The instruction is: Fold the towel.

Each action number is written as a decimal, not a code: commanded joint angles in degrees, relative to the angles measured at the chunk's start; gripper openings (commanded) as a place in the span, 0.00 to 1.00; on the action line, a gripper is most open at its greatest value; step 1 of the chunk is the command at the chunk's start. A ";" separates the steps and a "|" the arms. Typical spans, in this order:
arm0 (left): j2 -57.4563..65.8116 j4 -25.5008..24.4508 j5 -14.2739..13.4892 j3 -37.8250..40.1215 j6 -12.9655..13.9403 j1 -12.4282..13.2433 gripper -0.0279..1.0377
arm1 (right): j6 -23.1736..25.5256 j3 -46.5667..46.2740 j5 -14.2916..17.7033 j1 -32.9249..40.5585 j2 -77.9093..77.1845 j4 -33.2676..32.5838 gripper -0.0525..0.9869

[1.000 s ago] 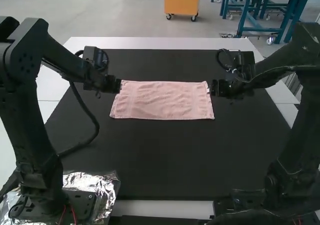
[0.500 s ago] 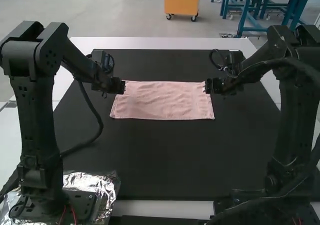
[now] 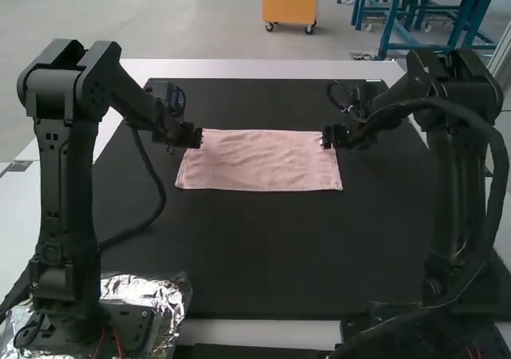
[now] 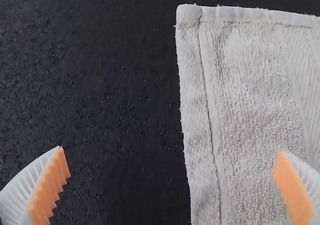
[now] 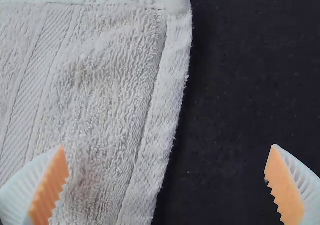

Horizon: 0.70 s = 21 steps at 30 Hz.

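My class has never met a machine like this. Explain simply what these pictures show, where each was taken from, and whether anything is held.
These are two robot arms, a left arm and a right arm. The wide picture looks down from above and behind them. A pink towel lies spread on a black surface, with the left hand and right hand at its opposite short ends. The close pictures come from cameras on the arms' wrists. There, each hand's fingers stand apart, so neither holds the towel.
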 commanded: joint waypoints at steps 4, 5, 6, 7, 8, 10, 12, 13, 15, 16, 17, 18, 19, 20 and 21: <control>2.05 -1.03 -0.38 3.34 -0.83 0.76 0.92 | -1.13 6.02 2.14 1.37 2.76 -2.93 0.92; 2.31 -1.30 -0.38 3.60 -0.83 0.93 0.92 | -1.13 6.64 2.32 1.46 3.20 -3.64 0.92; 2.49 -1.39 -0.38 3.87 -0.83 1.02 0.92 | -1.22 7.08 2.49 1.46 3.55 -4.34 0.92; 2.75 -1.56 -0.38 4.13 -0.83 1.20 0.92 | -1.22 7.43 2.58 1.46 3.82 -4.78 0.92; 3.01 -1.65 -0.38 4.31 -0.83 1.29 0.92 | -1.22 7.61 2.76 1.46 4.08 -4.95 0.92; 3.54 -2.18 -0.38 4.74 -0.83 1.37 0.93 | -2.19 7.69 3.90 1.46 4.17 -4.95 0.92; 4.07 -2.70 -0.38 5.01 -0.83 1.46 0.92 | -2.63 7.69 4.87 1.72 4.08 -4.87 0.92; 4.33 -3.06 -0.38 5.27 -0.83 1.64 0.92 | -2.80 7.69 4.78 1.99 4.17 -4.87 0.92; 4.68 -3.23 -0.38 5.54 -0.83 1.99 0.92 | -2.80 7.69 4.69 2.34 4.26 -5.13 0.89; 4.77 -3.32 -0.38 5.54 -0.74 2.08 0.88 | -2.80 7.78 4.25 2.60 4.26 -5.74 0.81; 4.95 -3.32 -0.38 5.54 -0.65 2.08 0.79 | -2.89 7.78 2.76 2.78 4.35 -6.10 0.66; 5.21 -3.76 -0.03 5.45 -0.74 2.08 0.60 | -3.15 7.78 1.44 2.87 4.35 -6.36 0.48; 5.39 -3.85 0.50 5.18 -0.83 2.08 0.31 | -3.33 7.61 0.74 2.87 4.35 -6.36 0.26; 5.47 -3.06 1.20 4.92 -0.83 2.08 0.04 | -3.94 7.52 0.03 3.04 4.35 -6.45 0.04; 5.56 -2.88 2.08 4.48 -0.83 2.08 0.05 | -4.47 7.52 -0.05 3.13 4.35 -6.45 0.03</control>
